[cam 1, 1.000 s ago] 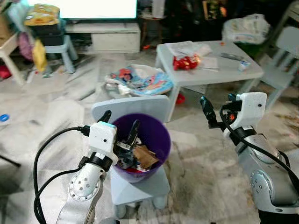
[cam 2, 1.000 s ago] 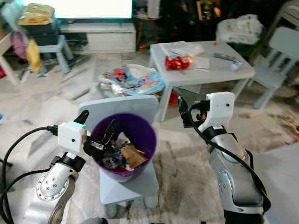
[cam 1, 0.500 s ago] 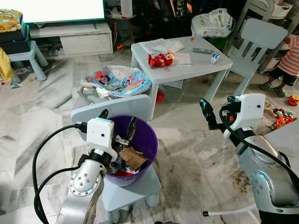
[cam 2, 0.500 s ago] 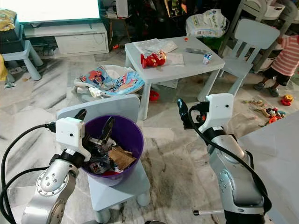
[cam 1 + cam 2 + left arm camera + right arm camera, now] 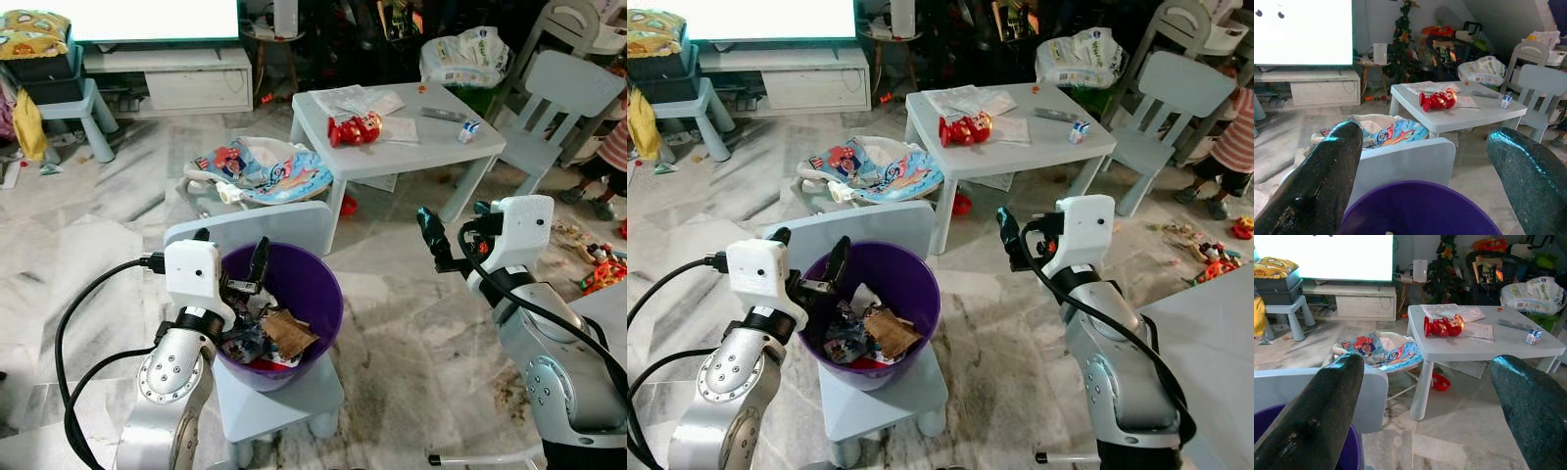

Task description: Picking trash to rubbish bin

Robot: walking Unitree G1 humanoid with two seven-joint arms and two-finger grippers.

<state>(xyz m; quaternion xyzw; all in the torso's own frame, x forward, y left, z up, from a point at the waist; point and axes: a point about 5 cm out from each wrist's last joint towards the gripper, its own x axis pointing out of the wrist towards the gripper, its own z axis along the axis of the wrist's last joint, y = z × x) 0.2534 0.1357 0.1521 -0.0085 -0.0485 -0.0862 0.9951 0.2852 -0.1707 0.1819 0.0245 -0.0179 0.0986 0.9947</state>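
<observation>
A purple bin (image 5: 318, 294) stands on the seat of a pale blue child's chair (image 5: 284, 217). Inside lie a brown scrap of paper (image 5: 291, 333) and crumpled wrappers (image 5: 245, 345). My left gripper (image 5: 233, 259) hangs open over the bin's near-left rim, one finger above the opening and nothing between the fingers. The left wrist view shows the bin's rim (image 5: 1415, 188) between its spread fingers (image 5: 1317, 181). My right gripper (image 5: 1425, 364) is open and empty, held in the air right of the bin, pointing at the white table.
A low white table (image 5: 431, 142) behind carries a red packet (image 5: 353, 127), papers and a small carton (image 5: 471, 129). A colourful baby seat (image 5: 269, 174) lies on the floor behind the chair. Another pale chair (image 5: 566, 98) and a person (image 5: 612, 147) are at the right edge.
The whole picture has swung sideways, so the camera moved. Both grippers keep their places against the bin, the left one still open over it.
</observation>
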